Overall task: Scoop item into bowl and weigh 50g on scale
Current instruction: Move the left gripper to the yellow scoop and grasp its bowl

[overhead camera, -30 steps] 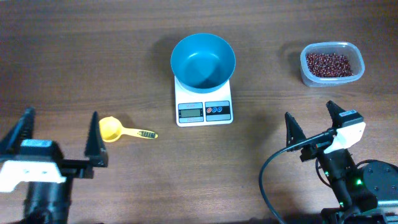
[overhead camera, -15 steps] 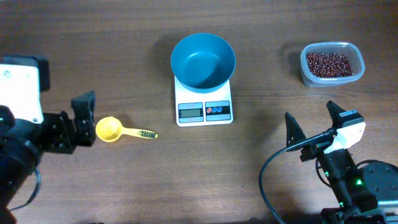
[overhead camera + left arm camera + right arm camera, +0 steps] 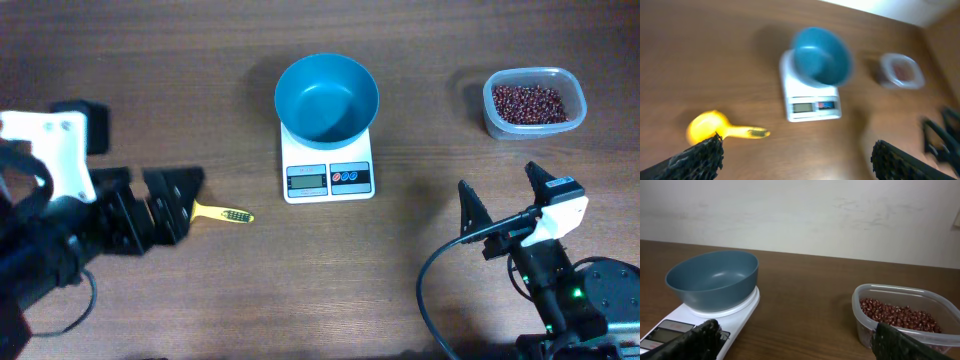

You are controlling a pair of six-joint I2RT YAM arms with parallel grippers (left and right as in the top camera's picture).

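- The bowl (image 3: 326,97) sits on top of the scale (image 3: 328,178) at upper centre of the overhead view. It looks empty. Standing there, whatever drops into it should register as weight straight away.
- The scale's display and buttons face the lower edge of the frame and are not covered by the bowl. The reading is too small to make out.
- The beans (image 3: 532,103) all lie in a clear tub (image 3: 487,118) at the upper right, well apart from the bowl. None show in the bowl or on the table (image 3: 120,80), so scooping has likely not begun.
- A yellow scoop (image 3: 707,127) lies flat on the table at the lower left of the left wrist view. Its handle points towards the scale.
- The left gripper (image 3: 180,205) has its fingers wide apart and holds nothing. In the overhead view it covers the scoop's cup, leaving only the handle showing. It seems to be lining up to pick the scoop up. The wrist view is blurred, so I cannot tell whether a finger touches it.
- The right gripper (image 3: 497,180) hangs at the lower right with its fingers spread and nothing between them. It is below the tub and touches nothing, probably parked out of the way while the left arm fetches the tool.
- The tub sits on the far side of the scale from the scoop, so a loaded scoop would travel back leftwards to the bowl. Spilling beans on that short trip is the likely risk.
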